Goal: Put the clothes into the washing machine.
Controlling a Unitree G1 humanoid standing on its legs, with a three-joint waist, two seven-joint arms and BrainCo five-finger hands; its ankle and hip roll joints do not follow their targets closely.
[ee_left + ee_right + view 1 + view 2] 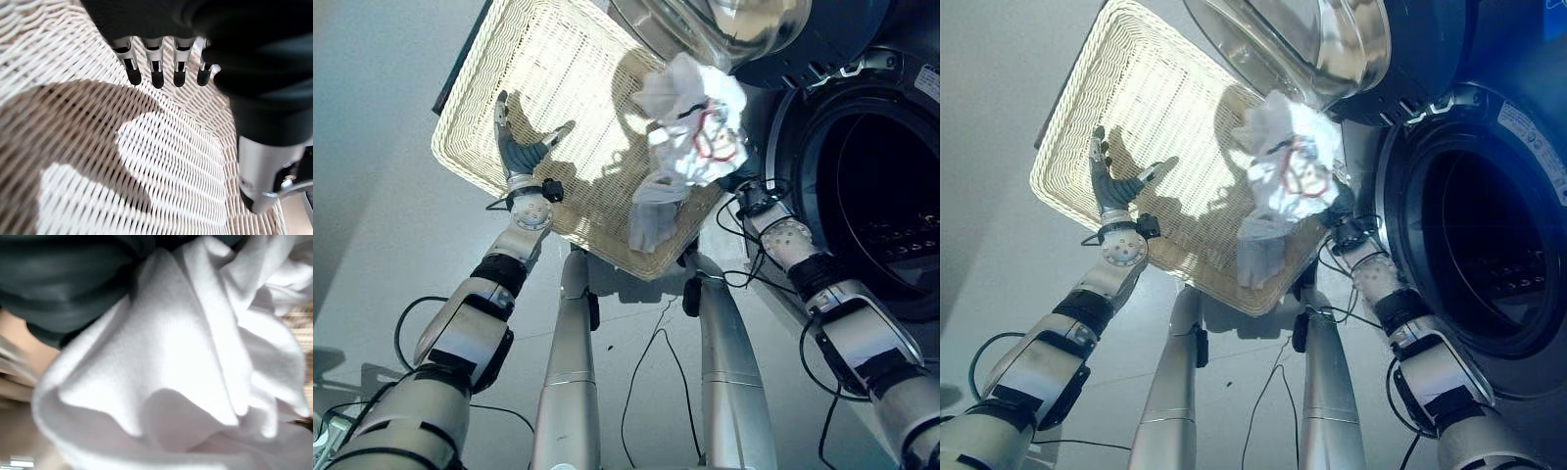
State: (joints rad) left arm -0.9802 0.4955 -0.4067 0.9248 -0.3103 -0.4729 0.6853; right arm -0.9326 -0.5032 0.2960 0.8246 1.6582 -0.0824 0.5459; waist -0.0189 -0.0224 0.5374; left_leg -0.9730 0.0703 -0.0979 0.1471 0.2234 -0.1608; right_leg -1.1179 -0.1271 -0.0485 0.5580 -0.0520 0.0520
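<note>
As seen from the left eye: wicker basket [509, 88] on the floor, beside the washer [862, 196] with its door [724, 24] swung open. White garment [690, 127] with red print, bunched and lifted over the basket's near-right corner, just beside the drum opening; right hand [752, 194] beneath it, fingers hidden, state cannot be told. Left hand [519, 147] over the basket, fingers spread.

Left wrist: fingers [156, 73] straight, above the weave.

Right wrist: white cloth folds against the dark cover.
</note>
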